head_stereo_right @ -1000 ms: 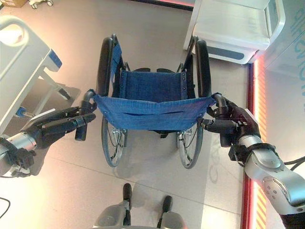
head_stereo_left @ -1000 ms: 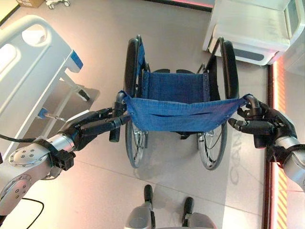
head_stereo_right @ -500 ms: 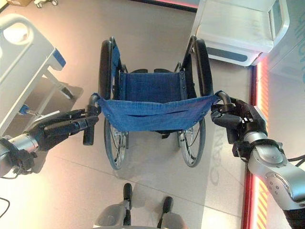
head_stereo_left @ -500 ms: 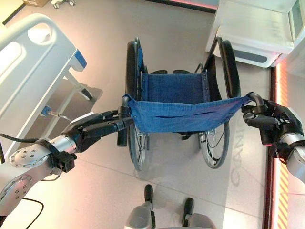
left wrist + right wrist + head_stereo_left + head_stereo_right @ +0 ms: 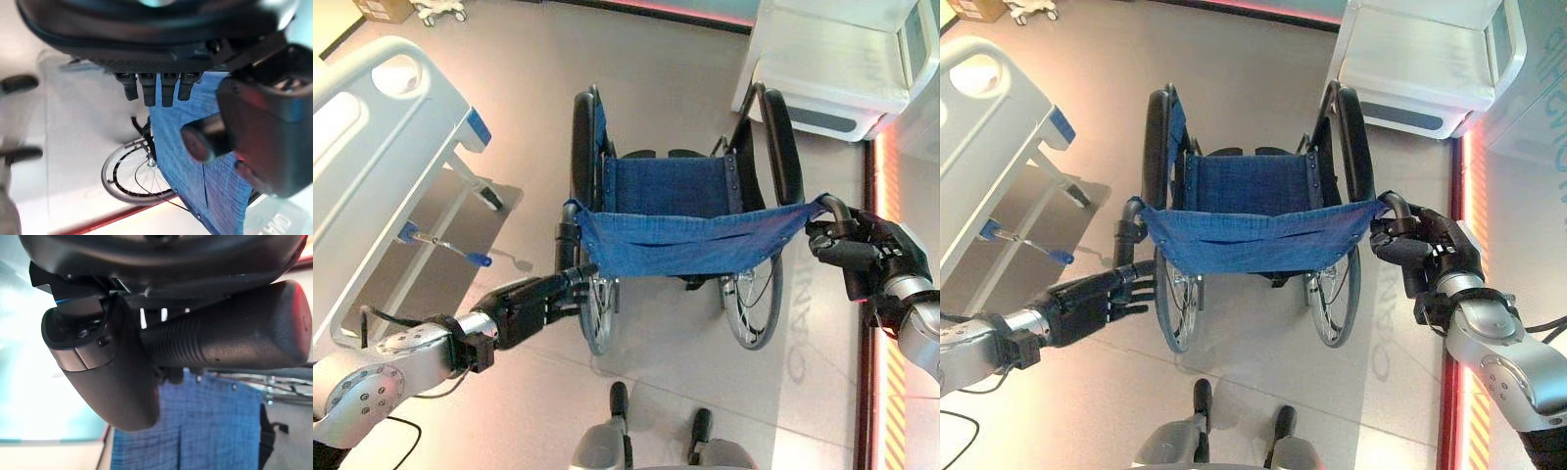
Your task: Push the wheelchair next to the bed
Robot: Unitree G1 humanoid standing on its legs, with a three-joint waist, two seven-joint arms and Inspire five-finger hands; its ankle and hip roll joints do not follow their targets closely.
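Observation:
The wheelchair [image 5: 675, 186], with its blue cloth seat and back sling [image 5: 690, 245], stands in front of me, facing away. The white bed [image 5: 372, 166] lies to its left, a gap of floor between them. My left hand [image 5: 524, 308] hangs low by the left wheel, just under the left push handle [image 5: 566, 240]. Its fingers [image 5: 161, 90] are straight and hold nothing. My right hand [image 5: 876, 264] is shut on the right push handle [image 5: 230, 335], the thumb wrapped round the ribbed grip.
A white cabinet unit [image 5: 832, 59] stands at the far right, close to the chair's right armrest. A crank with a blue tip [image 5: 450, 247] sticks out from under the bed. A red-lit strip [image 5: 886, 411] runs along the floor at the right.
My left hand has slid down and back off the left push handle to below it. The right hand has closed on its handle, and the wheelchair has barely moved.

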